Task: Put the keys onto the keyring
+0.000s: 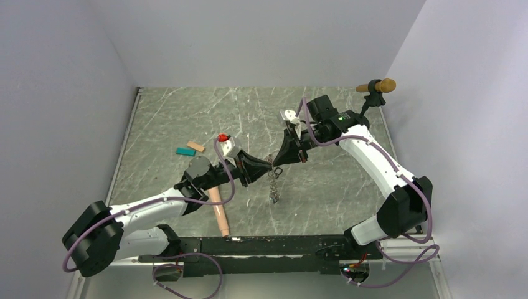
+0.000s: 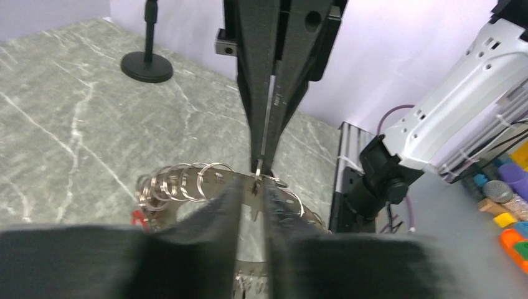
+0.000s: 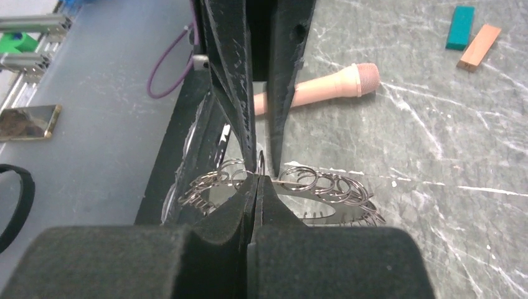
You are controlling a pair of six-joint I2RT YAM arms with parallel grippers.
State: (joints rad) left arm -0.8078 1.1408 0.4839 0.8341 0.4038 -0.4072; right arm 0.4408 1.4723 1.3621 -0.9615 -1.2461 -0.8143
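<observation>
The keyring (image 1: 273, 187) hangs between my two grippers above the middle of the table. It is a grey metal band carrying several small split rings, seen in the left wrist view (image 2: 187, 180) and the right wrist view (image 3: 324, 187). My right gripper (image 1: 280, 163) (image 3: 256, 180) is shut, pinching the band's top edge. My left gripper (image 1: 268, 164) (image 2: 252, 187) meets it tip to tip, its fingers a narrow gap apart astride that spot. A red key head (image 2: 138, 219) hangs at the ring's left end. Other keys are not visible.
A peach cylinder (image 1: 219, 215) (image 3: 317, 90) lies near the left arm. Teal (image 1: 185, 151) and tan (image 1: 195, 147) blocks lie to the left. A small red thing (image 1: 222, 137) sits by the left wrist. A black stand (image 1: 375, 87) (image 2: 147, 65) stands at the back right.
</observation>
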